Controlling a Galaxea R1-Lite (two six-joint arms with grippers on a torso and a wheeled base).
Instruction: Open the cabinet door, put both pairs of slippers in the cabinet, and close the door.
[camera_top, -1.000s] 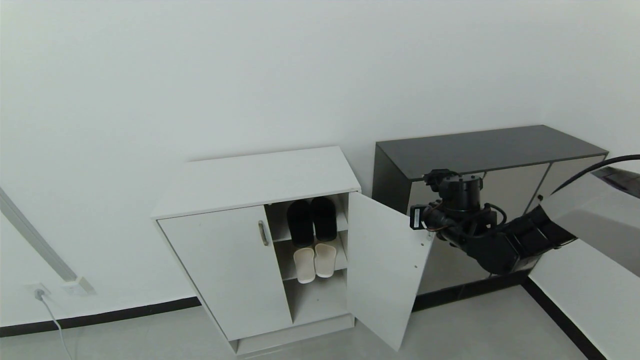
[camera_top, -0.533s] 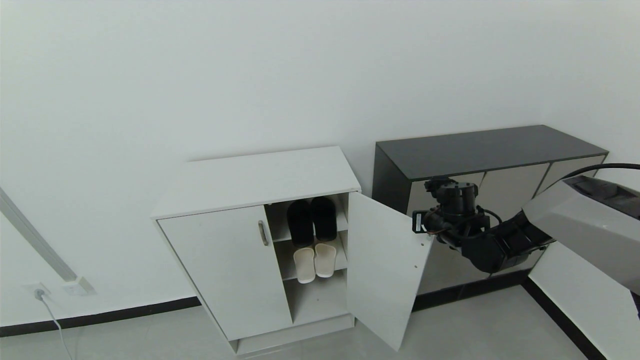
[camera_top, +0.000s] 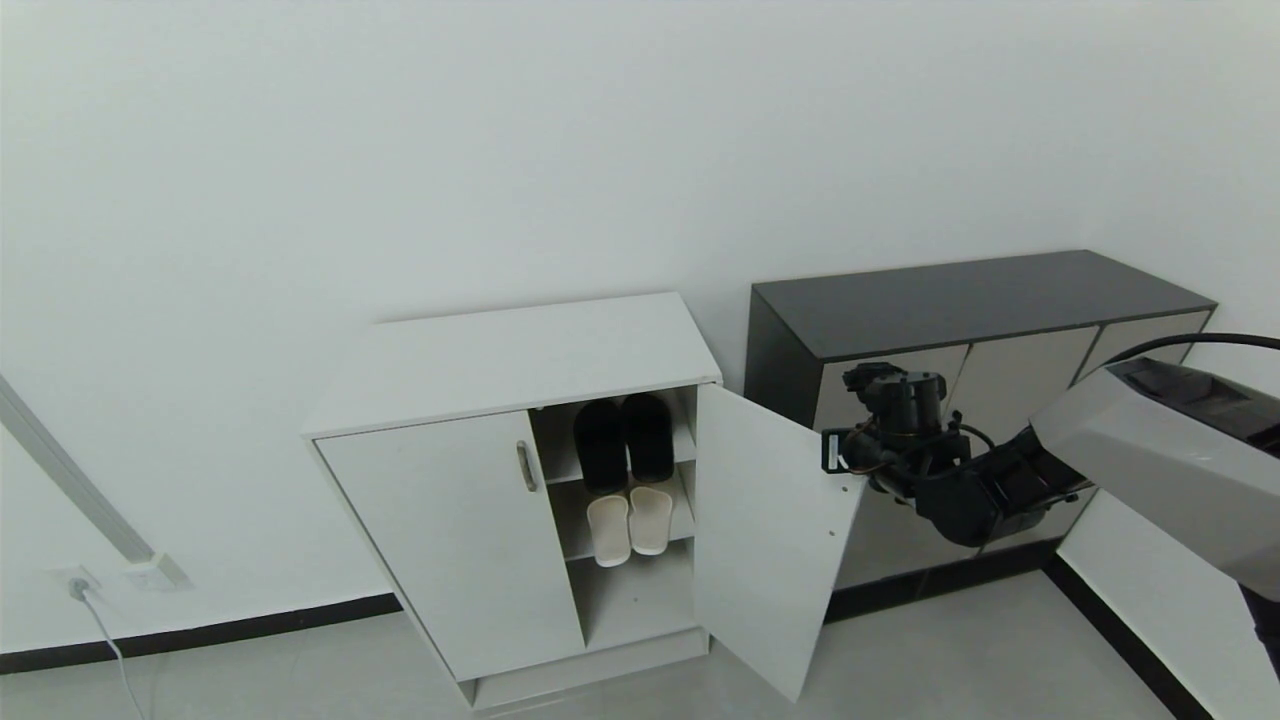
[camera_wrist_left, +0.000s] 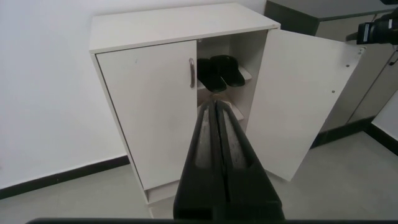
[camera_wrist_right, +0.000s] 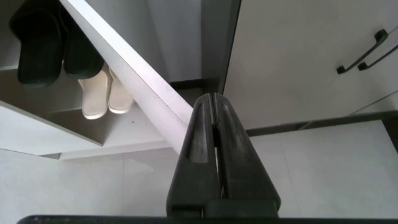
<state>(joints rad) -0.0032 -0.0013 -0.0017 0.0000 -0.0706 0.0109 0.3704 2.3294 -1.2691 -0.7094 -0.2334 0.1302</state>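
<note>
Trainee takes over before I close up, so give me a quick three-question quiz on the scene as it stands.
1. True or false: the black slippers sit above the white slippers.
2. Which cabinet door stands open? A) left door B) right door C) both
3. Fill in: the right gripper, near the open door's outer edge, has its jaws ___.
Key: 1 true; 2 B; 3 shut.

Two slipper pairs (camera_top: 625, 440), two cabinets (camera_top: 450, 530)
</note>
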